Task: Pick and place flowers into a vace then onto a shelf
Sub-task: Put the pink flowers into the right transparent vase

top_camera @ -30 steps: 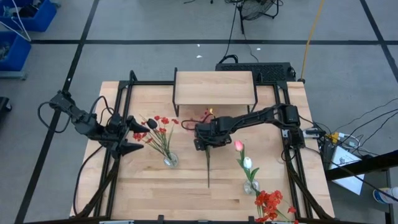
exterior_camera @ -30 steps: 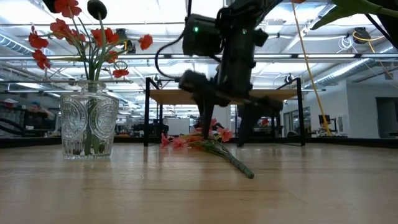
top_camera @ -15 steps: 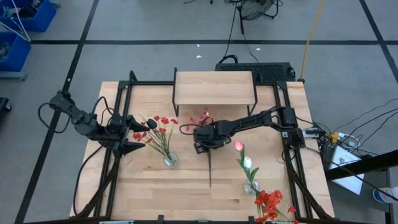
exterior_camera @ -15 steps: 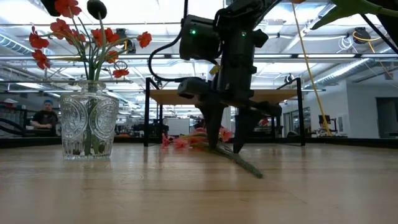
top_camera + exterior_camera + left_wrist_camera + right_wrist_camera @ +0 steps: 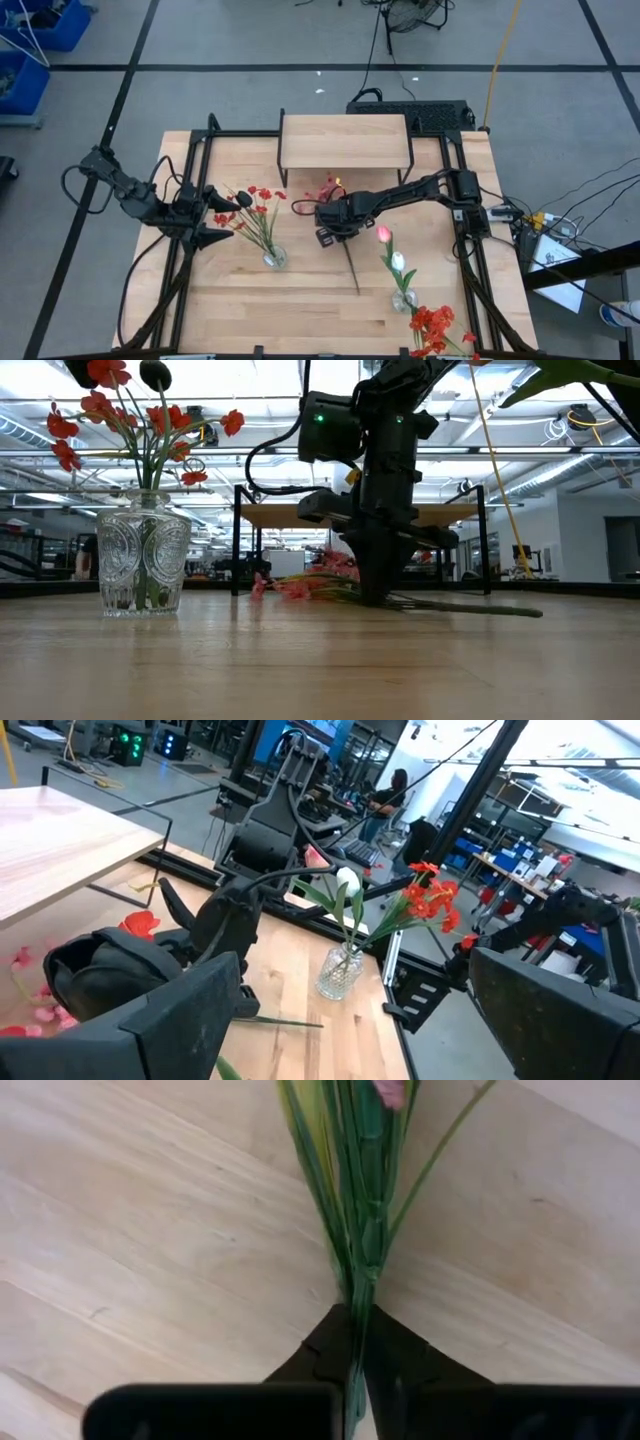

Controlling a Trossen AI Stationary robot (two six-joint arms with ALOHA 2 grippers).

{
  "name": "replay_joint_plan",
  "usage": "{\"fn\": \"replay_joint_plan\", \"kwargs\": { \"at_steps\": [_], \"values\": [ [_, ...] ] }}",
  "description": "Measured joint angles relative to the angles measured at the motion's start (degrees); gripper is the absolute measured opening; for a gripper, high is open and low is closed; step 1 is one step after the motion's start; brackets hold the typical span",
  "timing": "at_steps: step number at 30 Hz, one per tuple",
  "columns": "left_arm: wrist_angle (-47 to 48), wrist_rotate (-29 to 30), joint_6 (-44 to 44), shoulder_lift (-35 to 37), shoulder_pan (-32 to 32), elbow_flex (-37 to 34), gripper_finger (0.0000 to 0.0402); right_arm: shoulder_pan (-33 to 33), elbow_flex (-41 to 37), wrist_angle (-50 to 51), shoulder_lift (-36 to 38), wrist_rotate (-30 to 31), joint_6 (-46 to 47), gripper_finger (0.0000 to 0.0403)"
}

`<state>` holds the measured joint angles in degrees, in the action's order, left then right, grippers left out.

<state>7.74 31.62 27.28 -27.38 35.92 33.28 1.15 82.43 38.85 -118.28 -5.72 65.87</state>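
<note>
A loose flower spray lies on the table: pink blossoms toward the shelf, and a long green stem reaching toward the near edge. My right gripper stands over the stem and is shut on it. A glass vase with red flowers stands to its left. A second small vase holds a white and a pink bud. My left gripper hovers open at the table's left, beside the red flowers, holding nothing. My right gripper pinches the green stem between its two fingers, just below where the leaves and sprigs fan out. The fingers come steeply from above and lie across the stem. The spray lies on the table, blossoms on one side and the stem's free end on the other.
A bunch of red flowers sits at the near right corner. Black metal frame rails run along both sides of the table. Bare wood lies between the two vases and toward the near edge.
My right gripper has sunk slightly onto the stem, rolled at the wrist and shut on it. The stem has turned about on the table: its free end has swung toward the table's right, while the blossoms stay near the shelf.
</note>
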Motion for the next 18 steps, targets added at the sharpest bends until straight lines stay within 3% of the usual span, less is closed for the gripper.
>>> {"fn": "replay_joint_plan", "kwargs": {
  "at_steps": [18],
  "values": [
    [1.1, 0.0, 0.0, 0.0, 0.0, 0.0, 0.0399, -2.0, 0.0, -5.2, 14.1, 14.6, 0.9, 0.0001]
  ]
}}
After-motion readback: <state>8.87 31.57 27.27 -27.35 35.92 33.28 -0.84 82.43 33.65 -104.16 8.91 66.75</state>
